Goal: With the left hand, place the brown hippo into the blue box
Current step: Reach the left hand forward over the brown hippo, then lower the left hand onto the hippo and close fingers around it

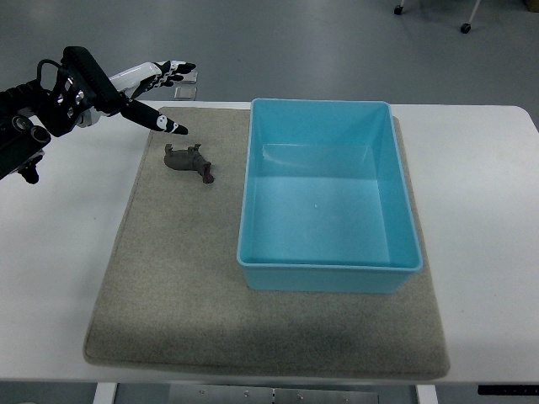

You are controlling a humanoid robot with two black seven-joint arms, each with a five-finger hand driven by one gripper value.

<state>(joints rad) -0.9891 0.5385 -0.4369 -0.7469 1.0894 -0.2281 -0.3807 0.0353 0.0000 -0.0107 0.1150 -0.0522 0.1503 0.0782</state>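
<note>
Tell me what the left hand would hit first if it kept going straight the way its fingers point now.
The left hand points right and slightly down in the picture. Its lowest fingertip aims just above the brown hippo, so it would probably reach the blue box first; height is unclear.

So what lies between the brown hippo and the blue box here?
Nothing. In the top view, only bare grey mat separates the brown hippo from the blue box. The left hand hovers open, up-left of the hippo.
</note>
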